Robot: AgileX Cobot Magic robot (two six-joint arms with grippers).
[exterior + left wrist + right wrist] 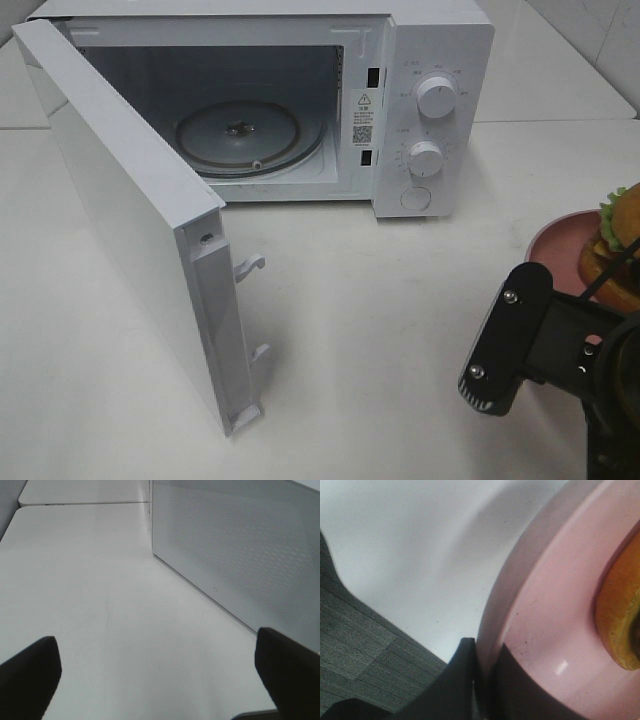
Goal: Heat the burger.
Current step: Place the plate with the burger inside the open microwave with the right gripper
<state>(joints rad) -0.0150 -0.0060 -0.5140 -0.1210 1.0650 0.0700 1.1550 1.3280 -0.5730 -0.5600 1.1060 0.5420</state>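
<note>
Your right fingers (462, 675) are clenched on the rim of the pink plate (520, 570), one finger under the lip and one over it. The bite is shallow. The burger (617, 620) sits on the plate just past the fingertips, inward from the pinched rim, so its weight hangs out beyond your grip. The plate has cleared the worktop (380, 320).

I take the step in hand to be carrying plate and burger into the microwave (430, 60). Its cavity lies well away from the right fingers, ahead of them and across to their left. The glass turntable (250, 135) inside is bare.

- Hold the plate level. With so little rim gripped, the far side will probably droop and the burger could slide.
- Move slowly and low over the worktop.
- Come in square to the opening, clear of the door (120, 220) standing wide on the far side of it from your right fingers.
- Set the plate down centred on the turntable before you release.

Your left fingers (40, 665) are released, spread wide and grasping nothing. The door's outer face stands near them, ahead and to one side, and they are well placed to swing it shut afterwards.
</note>
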